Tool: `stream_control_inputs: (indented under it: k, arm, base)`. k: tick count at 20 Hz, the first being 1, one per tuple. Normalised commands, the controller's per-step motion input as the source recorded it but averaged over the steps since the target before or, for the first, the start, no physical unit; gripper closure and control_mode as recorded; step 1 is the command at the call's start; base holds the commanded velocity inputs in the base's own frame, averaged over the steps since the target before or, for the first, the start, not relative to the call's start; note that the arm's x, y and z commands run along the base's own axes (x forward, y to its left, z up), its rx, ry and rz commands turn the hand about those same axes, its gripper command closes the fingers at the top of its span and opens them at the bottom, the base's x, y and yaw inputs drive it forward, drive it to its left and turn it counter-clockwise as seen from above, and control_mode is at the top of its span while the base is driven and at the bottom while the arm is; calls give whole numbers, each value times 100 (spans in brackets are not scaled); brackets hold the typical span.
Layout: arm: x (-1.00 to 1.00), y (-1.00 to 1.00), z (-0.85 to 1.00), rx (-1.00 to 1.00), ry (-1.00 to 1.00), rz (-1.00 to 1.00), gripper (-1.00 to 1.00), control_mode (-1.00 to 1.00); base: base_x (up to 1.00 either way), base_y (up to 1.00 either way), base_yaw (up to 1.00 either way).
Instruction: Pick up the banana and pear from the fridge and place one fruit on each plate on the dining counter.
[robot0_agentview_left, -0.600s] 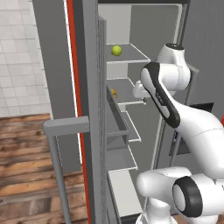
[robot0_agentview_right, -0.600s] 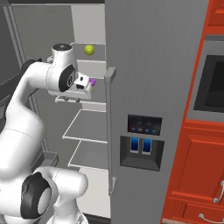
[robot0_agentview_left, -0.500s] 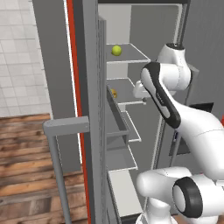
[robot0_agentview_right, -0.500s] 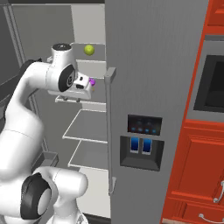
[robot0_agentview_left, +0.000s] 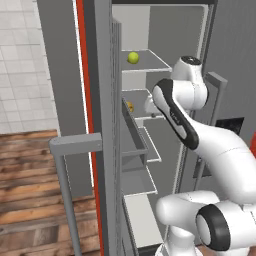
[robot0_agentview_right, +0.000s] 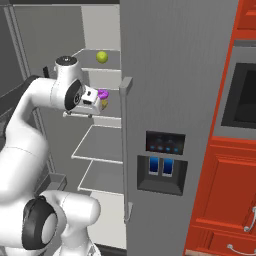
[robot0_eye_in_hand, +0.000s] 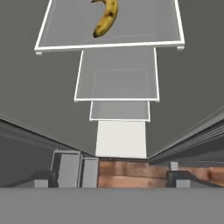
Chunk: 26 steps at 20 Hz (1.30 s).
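Red cabinets (robot0_agentview_right: 235, 165) and a strip of wooden floor (robot0_agentview_left: 30, 185) flank the fridge (robot0_agentview_right: 175, 75), a tall grey steel unit whose door (robot0_agentview_left: 102, 100) stands open, showing pale grey inner shelves stacked one above another. On the closed half of the fridge front sits a dark dispenser panel (robot0_agentview_right: 162, 162) with two blue lights, beside a long vertical handle (robot0_agentview_right: 125, 150).

Rising from its base, the white arm (robot0_agentview_left: 200, 145) bends up and reaches into the open compartment at the level of the second shelf from the top. Its gripper (robot0_eye_in_hand: 112, 178) points down the stack of shelves, the two dark fingers spread wide apart with nothing between them.

On the top shelf rests the pear (robot0_agentview_left: 133, 58), a small yellow-green ball near the shelf's middle, above the hand and apart from it. The banana (robot0_eye_in_hand: 106, 17) lies on the second shelf (robot0_eye_in_hand: 109, 26), curved, yellow with brown flecks, well ahead of the fingertips in the hand view and untouched. A purple ring doughnut (robot0_agentview_right: 103, 94) sits on that same shelf, just beyond the hand in the right base view.
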Motion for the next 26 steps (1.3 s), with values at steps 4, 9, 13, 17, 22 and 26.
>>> stream_control_inputs:
  k: [4,9,13,17,22,26]
  arm:
    - [69,26,0,0,0,-14,-100,-100]
    - [67,0,-20,0,0,-4,-100,-100]
    - [39,0,-48,-1,0,0,-100,-100]
    - [44,6,-37,-2,2,0,-100,-100]
    - [65,17,-28,-7,11,-1,-100,-100]
    - [44,6,-10,-3,3,0,-100,-100]
  base:
    - [0,0,0]
    - [0,0,0]
    - [0,0,0]
    - [0,0,0]
    - [0,0,0]
    - [0,0,0]
